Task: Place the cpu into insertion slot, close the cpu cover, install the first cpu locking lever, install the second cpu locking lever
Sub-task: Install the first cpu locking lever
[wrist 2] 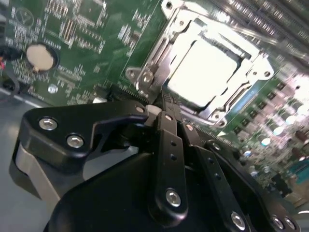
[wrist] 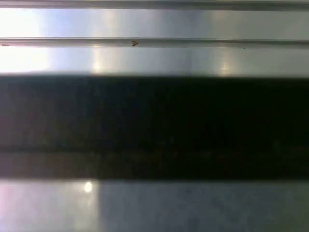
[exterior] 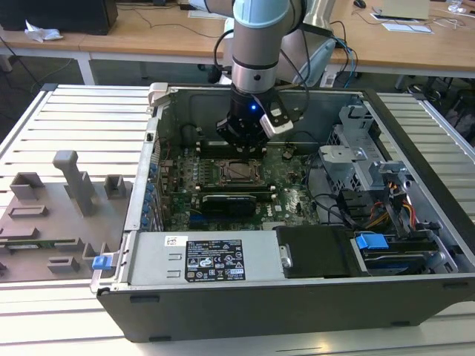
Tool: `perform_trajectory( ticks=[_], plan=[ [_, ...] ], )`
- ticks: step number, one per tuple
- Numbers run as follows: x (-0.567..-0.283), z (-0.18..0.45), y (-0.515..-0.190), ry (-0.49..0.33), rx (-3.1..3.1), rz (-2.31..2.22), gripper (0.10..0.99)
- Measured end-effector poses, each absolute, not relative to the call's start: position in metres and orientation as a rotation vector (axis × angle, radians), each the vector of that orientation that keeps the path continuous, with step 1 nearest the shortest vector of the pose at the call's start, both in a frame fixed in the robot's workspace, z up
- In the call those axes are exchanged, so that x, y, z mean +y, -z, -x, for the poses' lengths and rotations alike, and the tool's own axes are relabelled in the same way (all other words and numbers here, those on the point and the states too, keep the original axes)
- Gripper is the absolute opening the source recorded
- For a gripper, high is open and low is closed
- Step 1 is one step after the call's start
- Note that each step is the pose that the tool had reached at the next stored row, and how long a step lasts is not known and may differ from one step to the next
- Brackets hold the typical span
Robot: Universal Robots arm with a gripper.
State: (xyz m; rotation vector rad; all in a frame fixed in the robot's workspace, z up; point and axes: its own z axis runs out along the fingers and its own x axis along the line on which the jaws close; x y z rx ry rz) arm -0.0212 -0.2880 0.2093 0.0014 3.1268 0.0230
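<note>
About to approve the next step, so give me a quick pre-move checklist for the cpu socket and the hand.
1. cpu seated in the insertion slot: ok, its pale top lies flat inside.
2. cpu cover down: ok, the frame lies around the chip.
3. Both locking levers latched: cannot tell.
4. hand at the socket: ok, right beside its edge; in the exterior view it hangs just above the board.
5. Computer case open for access: ok.
</note>
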Motion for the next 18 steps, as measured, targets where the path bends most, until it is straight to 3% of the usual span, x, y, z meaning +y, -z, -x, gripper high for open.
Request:
perform_trajectory(
  ticks=[18],
  plan=[
    [-0.326,0.021,-0.212,-0.023,3.127,-0.002,0.106]
  ],
)
